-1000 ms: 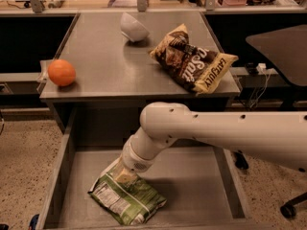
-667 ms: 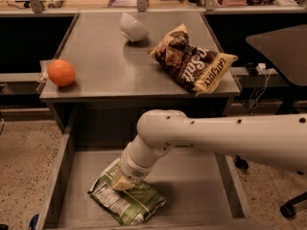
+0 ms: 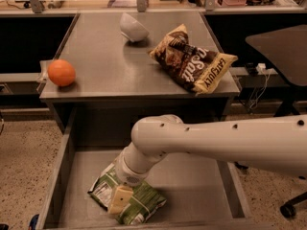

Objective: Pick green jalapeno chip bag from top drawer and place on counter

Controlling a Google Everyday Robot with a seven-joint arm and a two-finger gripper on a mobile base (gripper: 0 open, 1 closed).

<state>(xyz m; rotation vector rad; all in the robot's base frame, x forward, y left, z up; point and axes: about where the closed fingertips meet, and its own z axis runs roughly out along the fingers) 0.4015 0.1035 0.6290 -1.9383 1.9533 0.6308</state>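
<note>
**Gripper down on the green bag in the open drawer**

The camera view looks down over the bench (image 3: 105, 56) and the drawer (image 3: 192, 190), which stands pulled out below the bench's front edge. The green bag (image 3: 144, 206) lies flat on the drawer bottom, in the left front part, near the left wall and close to the front edge. Its white label panel faces up at its left end. No part of it is on the bench.

The white arm (image 3: 216, 140) comes in from the right, crosses over the drawer and bends down at the wrist. The gripper (image 3: 120, 202) is low in the drawer, right on the bag, with a pale part of it resting on the bag's middle. Whether the gripper is clenched on the bag or released I cannot tell, since the wrist hides most of it.

3 things lie on the bench. An orange (image 3: 61, 73) sits at the left edge. A white bowl (image 3: 133, 28) lies tipped over near the back. A brown bag (image 3: 194, 66) with a yellow end lies at the right, reaching the front right corner. All 3 are well apart from the gripper.
</note>
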